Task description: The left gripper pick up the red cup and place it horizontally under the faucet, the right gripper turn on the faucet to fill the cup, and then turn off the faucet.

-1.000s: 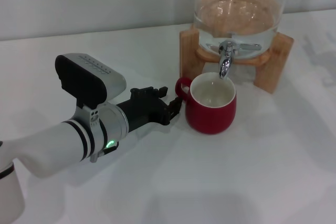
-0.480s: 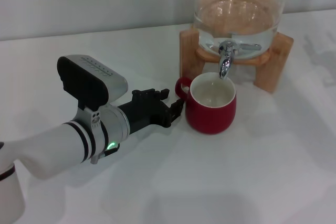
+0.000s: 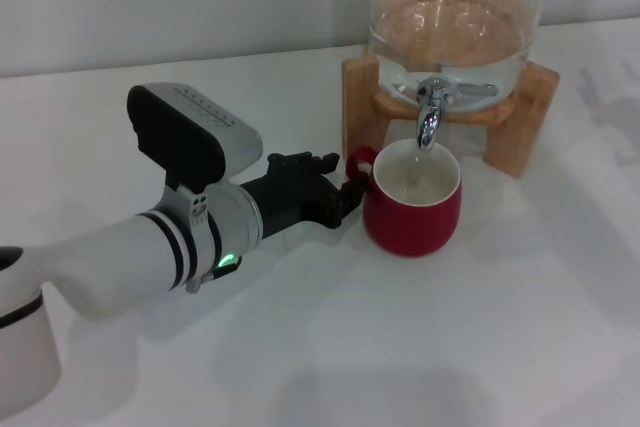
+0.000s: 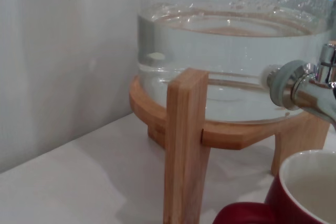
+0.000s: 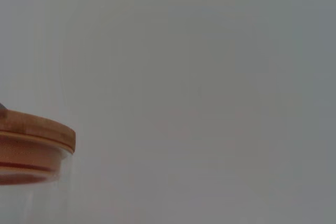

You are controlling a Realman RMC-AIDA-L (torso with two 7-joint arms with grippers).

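The red cup [image 3: 412, 217] stands upright on the white table, its creamy inside open right under the spout of the chrome faucet [image 3: 430, 112]. My left gripper [image 3: 345, 192], a black claw on a white ringed arm, reaches in from the left and is part open at the cup's small handle [image 3: 358, 159]. The left wrist view shows the cup's rim and handle [image 4: 307, 192] and the faucet [image 4: 310, 85] close by. No water runs from the spout. My right gripper is out of view.
The faucet sits on a clear glass jar [image 3: 455, 17] holding water, on a wooden stand [image 3: 520, 127] at the back right. The stand's leg [image 4: 184, 145] is close beside the cup's handle. The right wrist view shows only the jar's wooden lid [image 5: 34, 135] and a wall.
My left arm has pushed forward and right, and the red cup has shifted a little to the right with it, more squarely under the spout.
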